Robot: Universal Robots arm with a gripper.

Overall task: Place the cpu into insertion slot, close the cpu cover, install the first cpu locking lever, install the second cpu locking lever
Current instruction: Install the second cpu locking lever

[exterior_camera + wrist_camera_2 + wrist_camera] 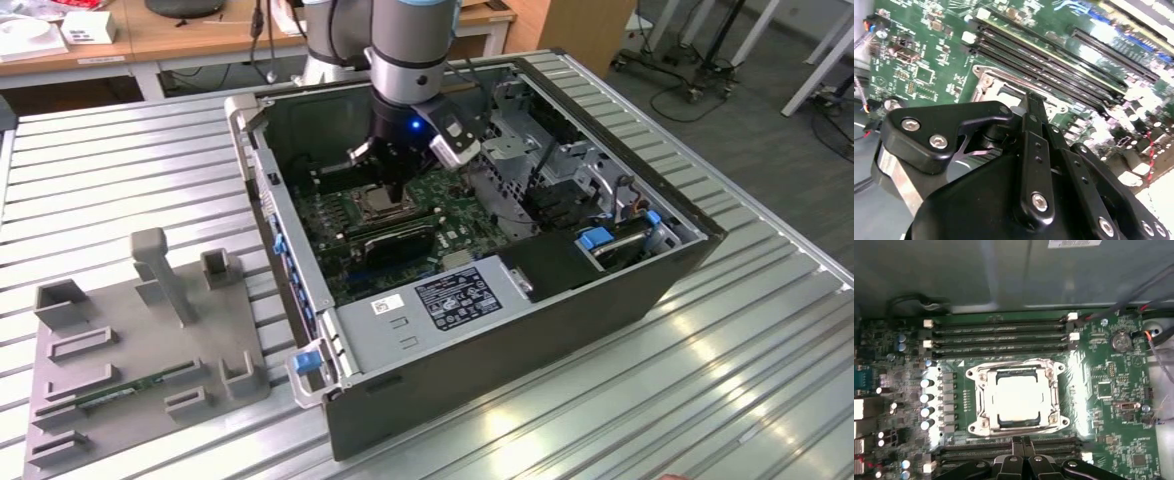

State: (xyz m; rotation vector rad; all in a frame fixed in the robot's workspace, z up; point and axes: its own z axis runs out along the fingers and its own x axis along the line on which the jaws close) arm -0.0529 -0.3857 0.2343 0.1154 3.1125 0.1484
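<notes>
In the first wrist view the cpu (1016,397) lies flat in the insertion slot (975,427), its pale metal top showing. The silvery cpu cover (985,390) lies down around it as a frame. My gripper (1021,442) is shut, its two black fingers pressed together with nothing visible between them. It sits at the socket's edge, on the side of one bank of long black memory slots (1004,445). In the exterior view the gripper (388,182) hangs just over the socket (383,206) inside the open computer case. In the second wrist view the fingertips (1032,100) hide part of the socket (990,82).
The case walls (267,210) ring the green board (447,200). A metal drive cage (514,150) and a power supply (447,295) stand close by. Capacitors (928,397) line one side of the socket. A grey fixture (147,340) lies on the slatted table at the exterior view's left.
</notes>
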